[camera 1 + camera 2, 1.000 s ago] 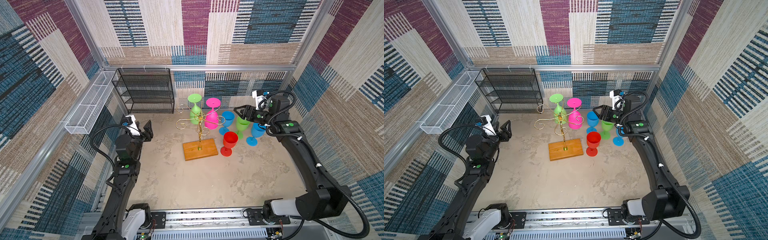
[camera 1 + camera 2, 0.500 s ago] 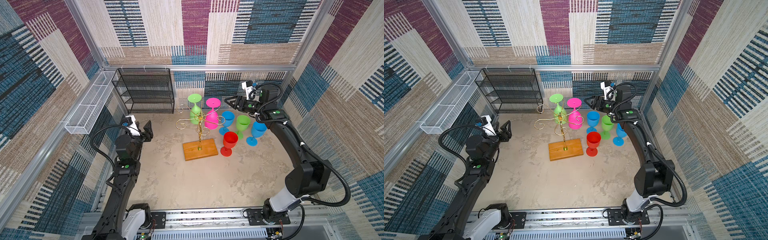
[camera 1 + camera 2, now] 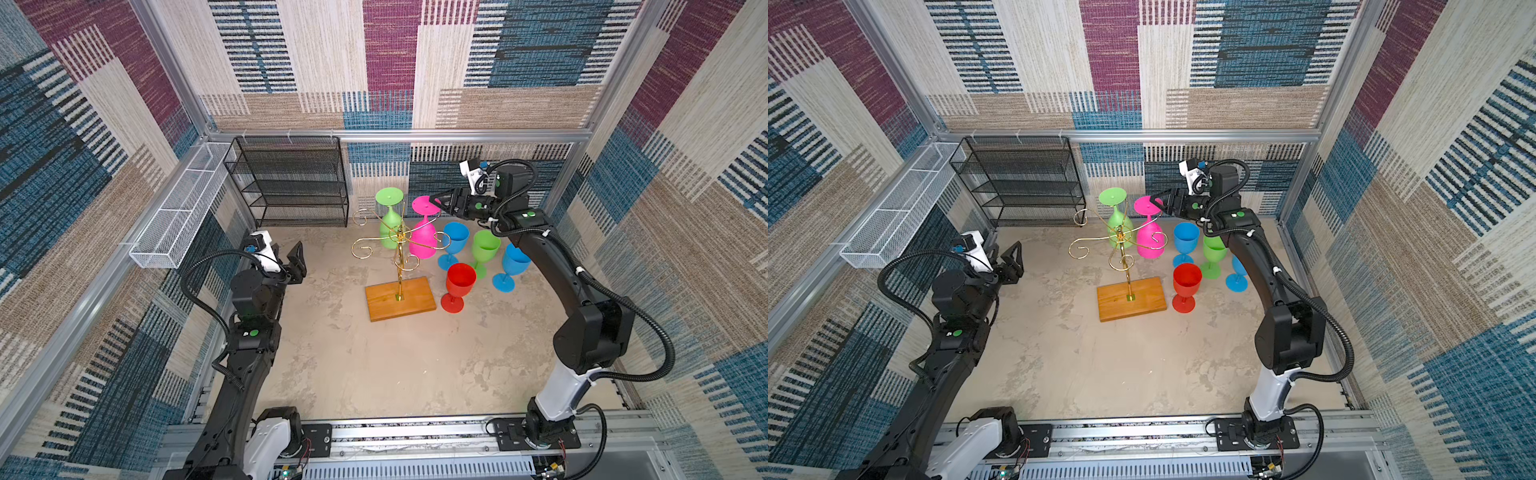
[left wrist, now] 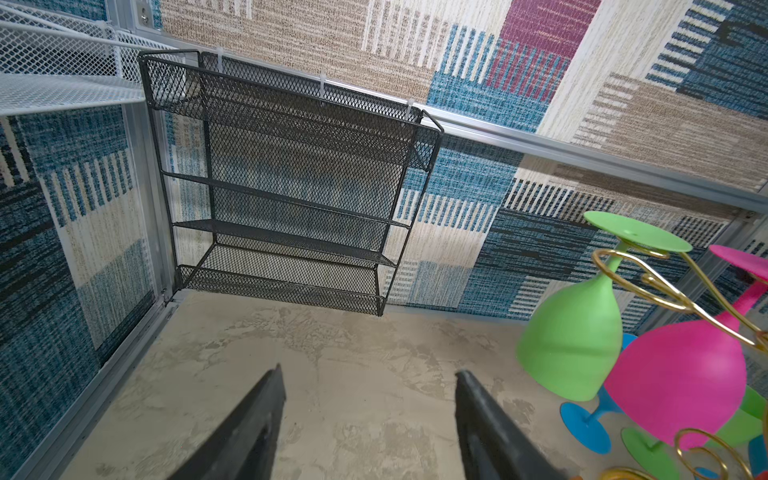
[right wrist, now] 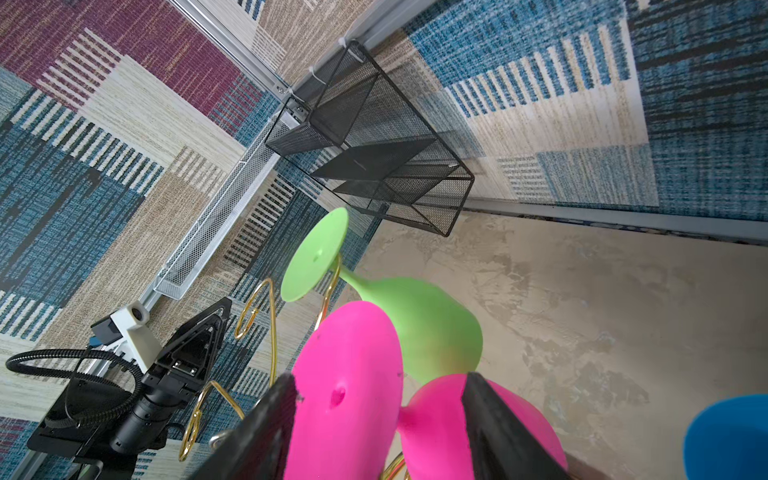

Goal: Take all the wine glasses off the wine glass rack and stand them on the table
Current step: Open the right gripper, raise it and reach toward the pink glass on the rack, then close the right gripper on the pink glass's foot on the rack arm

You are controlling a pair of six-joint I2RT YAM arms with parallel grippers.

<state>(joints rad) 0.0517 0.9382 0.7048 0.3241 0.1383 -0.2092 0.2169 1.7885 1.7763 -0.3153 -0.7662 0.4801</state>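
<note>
Straddling the upturned foot of the pink glass with the right gripper: jaws wide, one to each side of foot and stem, not clamped on anything; hard to say whether a pad grazes the foot's rim. Reaching in from the far right, up at foot height beside the top of the rack, itself standing mid-table, somewhat to the far side.

Hanging bowl-down on the rack's right side, stem slotted in a gold scroll arm, foot resting on the wire. Held there by gravity alone, so probably freed only by sliding outward along the arm. Likely aimed at the stem end for that reason, leaving the bowl clear of the wire.

Just left of it, a green glass hung the same way, bowls nearly touching, hence little room for a sideways pull. Right of the rack, four standing glasses upright on the table, close under the right arm and easy to knock on the way out.

Idle near the left wall, the left gripper: jaws wide and empty, facing the black shelf, well apart from the rack, seemingly kept back to leave room.
</note>
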